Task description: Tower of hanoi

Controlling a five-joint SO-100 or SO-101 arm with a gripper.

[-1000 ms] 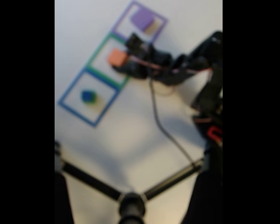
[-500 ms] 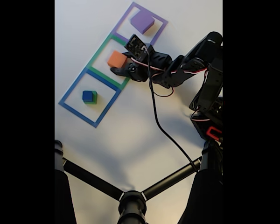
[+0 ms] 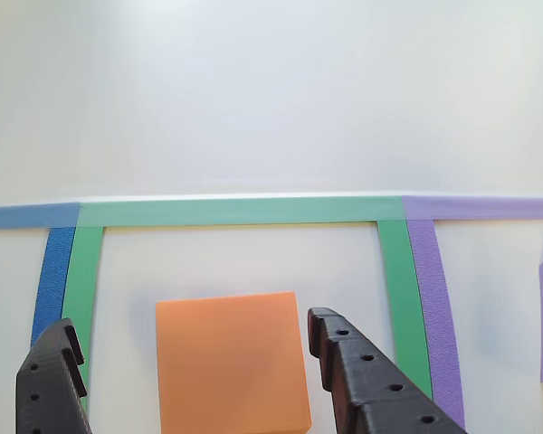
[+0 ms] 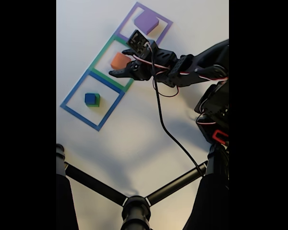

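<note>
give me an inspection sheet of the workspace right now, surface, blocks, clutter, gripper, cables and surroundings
Surface: white table with three taped square outlines in a row, blue, green, purple.
Job's things: purple block in the purple outline; orange block in the green outline; blue cube on the green block in the blue outline.
Clutter: nothing seen.
Gripper: gripper open, jaws either side of the orange block, not clamped.
Cables: black cable trails from the arm across the table; red and white wires run along the arm.
Surroundings: black tripod legs in the foreground of the fixed view.
</note>
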